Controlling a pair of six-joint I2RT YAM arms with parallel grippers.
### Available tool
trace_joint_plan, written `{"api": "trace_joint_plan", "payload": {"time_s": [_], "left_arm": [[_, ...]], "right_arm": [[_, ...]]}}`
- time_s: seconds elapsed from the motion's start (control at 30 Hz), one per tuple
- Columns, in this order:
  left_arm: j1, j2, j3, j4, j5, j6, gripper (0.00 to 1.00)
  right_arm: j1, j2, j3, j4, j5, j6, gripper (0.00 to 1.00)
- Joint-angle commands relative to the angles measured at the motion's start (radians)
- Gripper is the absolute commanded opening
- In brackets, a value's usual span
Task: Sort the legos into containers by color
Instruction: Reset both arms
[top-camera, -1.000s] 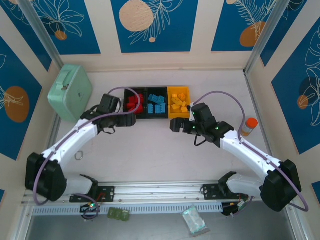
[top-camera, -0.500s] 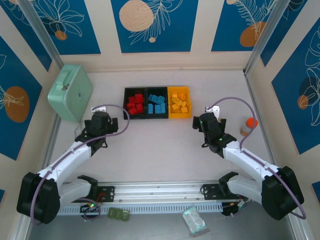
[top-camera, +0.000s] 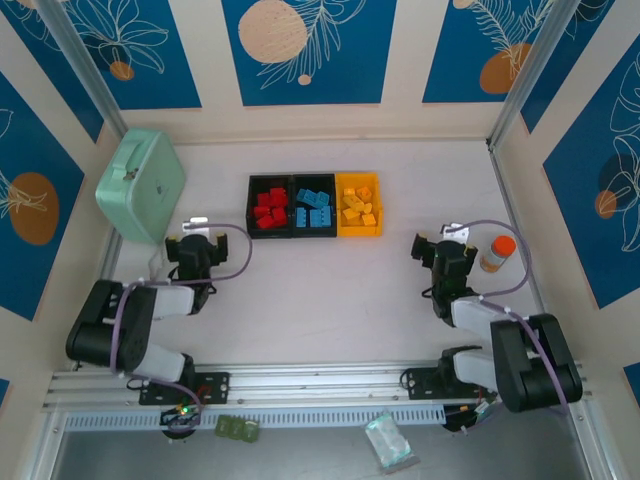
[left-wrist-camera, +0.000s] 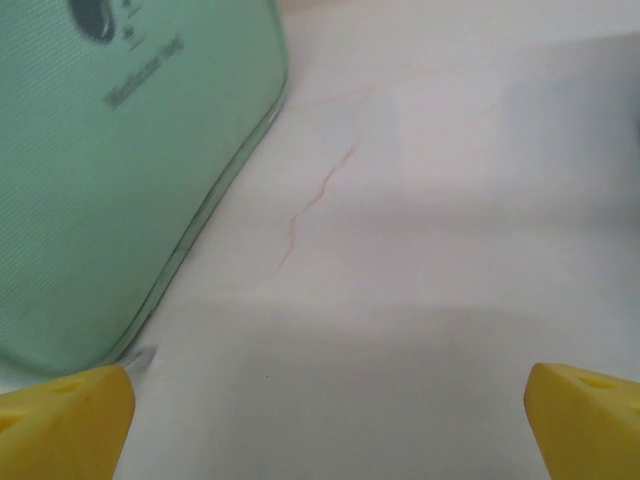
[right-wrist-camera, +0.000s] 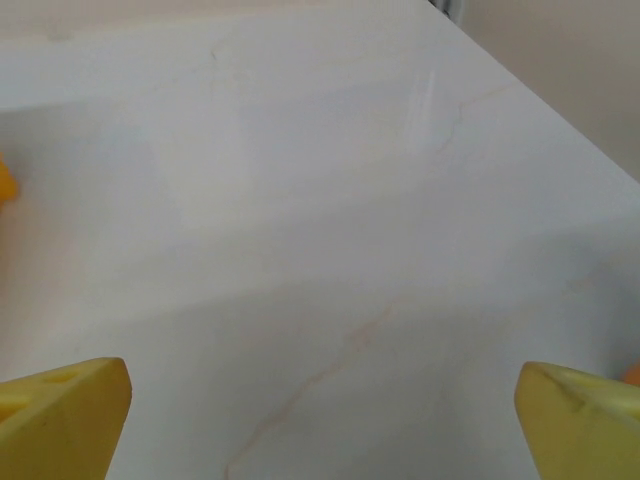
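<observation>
Legos (top-camera: 318, 215) lie sorted by colour in the bins (top-camera: 358, 233), well ahead of both jaws, which stand wide open, gripping nothing, over the counter (top-camera: 320, 290); sorting looks done.

Glossy plastic legos (top-camera: 316, 208) in plastic containers (top-camera: 314, 233); smooth marbled table (top-camera: 330, 290).

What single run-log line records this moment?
legos: sorted by color in containers | left claw: open, empty | right claw: open, empty

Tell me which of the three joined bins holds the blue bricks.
The middle bin, black: the blue bricks lie in it. The black bin on its left holds red bricks, the yellow-orange bin on its right yellow ones.
</observation>
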Motion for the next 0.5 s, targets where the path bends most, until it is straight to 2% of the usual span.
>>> {"api": "trace_joint_plan", "payload": {"time_s": [0.0, 0.03, 0.07, 0.1, 0.13, 0.17, 0.2, 0.23, 0.27, 0.3, 0.33, 0.47], "left_arm": [[0.019, 0.049, -0.019, 0.199, 0.181, 0.072, 0.99], [0.02, 0.103, -0.03, 0.306, 0.188, 0.09, 0.99], [0.02, 0.119, -0.033, 0.336, 0.182, 0.088, 0.99], [0.026, 0.076, -0.009, 0.208, 0.182, 0.061, 0.99], [0.032, 0.077, 0.01, 0.174, 0.175, 0.052, 0.99], [0.039, 0.101, 0.014, 0.214, 0.163, 0.047, 0.99], [0.041, 0.094, 0.013, 0.201, 0.142, 0.032, 0.99], [0.041, 0.089, 0.016, 0.184, 0.137, 0.03, 0.99], [0.04, 0.098, 0.011, 0.217, 0.136, 0.04, 0.99], [0.038, 0.096, 0.013, 0.203, 0.134, 0.039, 0.99], [0.038, 0.095, 0.013, 0.2, 0.134, 0.038, 0.99], [0.039, 0.099, 0.012, 0.211, 0.133, 0.041, 0.99]], "right_arm": [[-0.019, 0.073, 0.054, 0.18, -0.179, -0.071, 0.99], [-0.028, 0.111, 0.056, 0.218, -0.222, -0.089, 0.99], [-0.037, 0.167, 0.047, 0.291, -0.248, -0.095, 0.99], [-0.054, 0.233, 0.036, 0.37, -0.275, -0.09, 0.99], [-0.063, 0.295, 0.038, 0.435, -0.3, -0.087, 0.99], [-0.058, 0.334, 0.062, 0.46, -0.279, -0.09, 0.99], [-0.051, 0.29, 0.123, 0.269, -0.26, -0.085, 0.99], [-0.061, 0.287, 0.167, 0.162, -0.272, -0.074, 0.99], [-0.068, 0.311, 0.135, 0.266, -0.274, -0.069, 0.99], [-0.061, 0.303, 0.132, 0.275, -0.242, -0.064, 0.99], [-0.052, 0.286, 0.153, 0.197, -0.231, -0.07, 0.99], [-0.075, 0.294, 0.15, 0.21, -0.28, -0.063, 0.99]]}}
